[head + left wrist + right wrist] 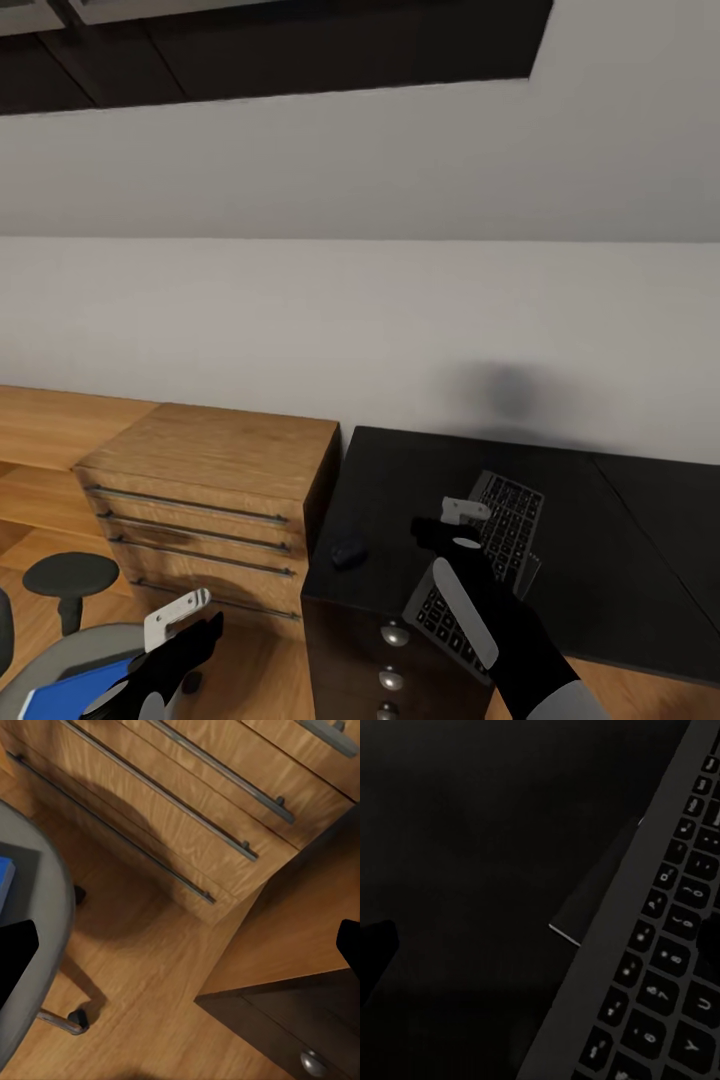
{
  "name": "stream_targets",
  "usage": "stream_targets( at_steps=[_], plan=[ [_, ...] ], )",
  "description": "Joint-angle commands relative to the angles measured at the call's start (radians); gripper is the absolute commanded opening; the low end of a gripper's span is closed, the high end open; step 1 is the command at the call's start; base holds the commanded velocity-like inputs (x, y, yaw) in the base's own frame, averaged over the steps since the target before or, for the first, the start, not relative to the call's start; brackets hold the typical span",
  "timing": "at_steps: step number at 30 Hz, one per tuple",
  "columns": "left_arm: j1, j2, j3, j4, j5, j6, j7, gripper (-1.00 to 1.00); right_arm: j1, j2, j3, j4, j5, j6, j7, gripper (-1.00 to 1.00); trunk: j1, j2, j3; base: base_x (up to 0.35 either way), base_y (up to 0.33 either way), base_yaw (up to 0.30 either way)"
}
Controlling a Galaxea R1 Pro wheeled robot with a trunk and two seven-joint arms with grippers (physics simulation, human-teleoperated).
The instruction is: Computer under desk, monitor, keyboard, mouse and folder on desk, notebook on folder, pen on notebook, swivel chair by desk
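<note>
In the head view, the glossy black bench fills the lower right of the frame, its drawer knobs showing down its front at bottom centre. The keyboard lies slanted on the bench top, one end jutting past the front edge. The right gripper hovers over the keyboard's left side; in the right wrist view its dark fingertips stand well apart, so the jaws are released and grasp nothing. The mouse sits on the bench near its left edge, left of the keyboard and apart from it. A light-wood dresser stands just beside the bench at centre left. At lower left, the left gripper hangs above the swivel chair, jaws spread wide and empty, with the blue folder lying on the seat.
</note>
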Motion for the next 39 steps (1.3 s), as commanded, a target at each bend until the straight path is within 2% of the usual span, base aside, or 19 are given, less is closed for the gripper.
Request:
stream_targets(
  at_steps=[1,26,30,32,39],
  plan=[
    [0.000,0.000,0.000,-0.002,0.011,0.004,0.007,1.00,-0.001,0.000,0.002,-0.001,-0.008,0.002,-0.008,1.00,0.004,-0.008,-0.004,0.000,0.000,0.000],
    [0.000,0.000,0.000,-0.002,0.011,0.004,0.008,1.00,-0.001,0.000,-0.002,0.046,-0.007,0.005,-0.016,1.00,0.100,-0.183,-0.082,0.000,0.000,0.000],
    [0.000,0.000,-0.001,-0.002,0.011,0.004,0.009,1.00,-0.001,0.000,-0.001,0.046,-0.004,0.004,-0.045,1.00,0.100,-0.183,-0.082,0.000,0.000,0.000],
    [0.000,0.000,-0.001,-0.002,0.011,0.004,0.009,1.00,-0.001,0.001,0.001,0.046,0.002,0.004,-0.058,1.00,0.100,-0.183,-0.082,0.000,0.000,0.000],
    [0.000,0.000,-0.007,-0.002,0.010,0.004,0.009,1.00,-0.001,0.004,0.006,0.047,0.076,0.002,-0.101,1.00,0.100,-0.183,-0.082,0.000,0.000,0.000]
  ],
)
